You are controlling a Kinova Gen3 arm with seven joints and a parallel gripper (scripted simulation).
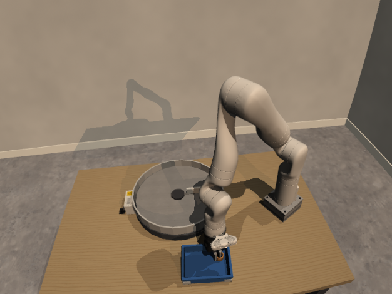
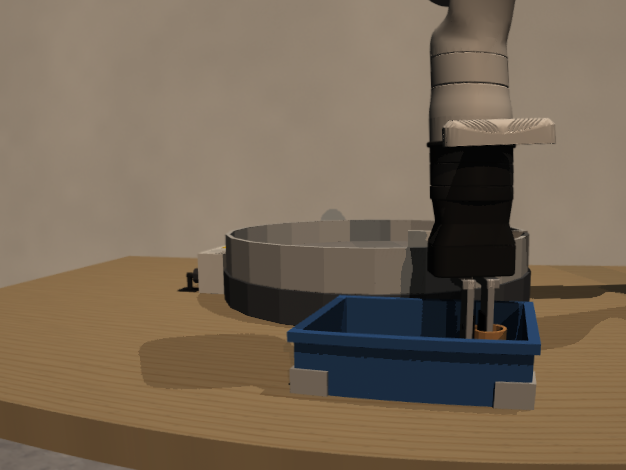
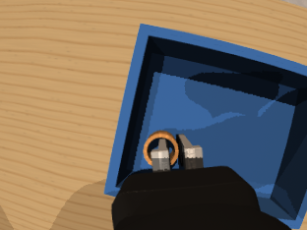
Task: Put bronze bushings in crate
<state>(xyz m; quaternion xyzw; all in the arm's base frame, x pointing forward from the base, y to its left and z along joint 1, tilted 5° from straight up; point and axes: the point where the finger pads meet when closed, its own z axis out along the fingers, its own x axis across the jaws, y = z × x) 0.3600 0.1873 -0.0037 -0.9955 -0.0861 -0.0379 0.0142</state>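
Note:
My gripper (image 1: pixel 217 255) (image 2: pixel 478 332) (image 3: pixel 172 144) points down into the blue crate (image 1: pixel 205 279) (image 2: pixel 404 344) (image 3: pixel 130 98), near its right wall in the top and exterior views. It is shut on the wall of a bronze bushing (image 1: pixel 221 259) (image 2: pixel 498 334) (image 3: pixel 161 134), one finger inside the ring and one outside. The bushing is upright and partly below the crate's rim; whether it touches the crate floor is hidden. No other bushing shows in the crate; the gripper body hides a part of it. The turning table (image 1: pixel 171 230) (image 2: pixel 328 268) stands behind; no bushing shows on its visible part.
A low pale bar (image 1: pixel 190 190) stands on the turning table beside its dark hub (image 1: pixel 177 194), and the arm hides the right side. A white box (image 1: pixel 128 202) (image 2: pixel 209 273) sits at the turning table's left. The crate's walls stand around the fingers.

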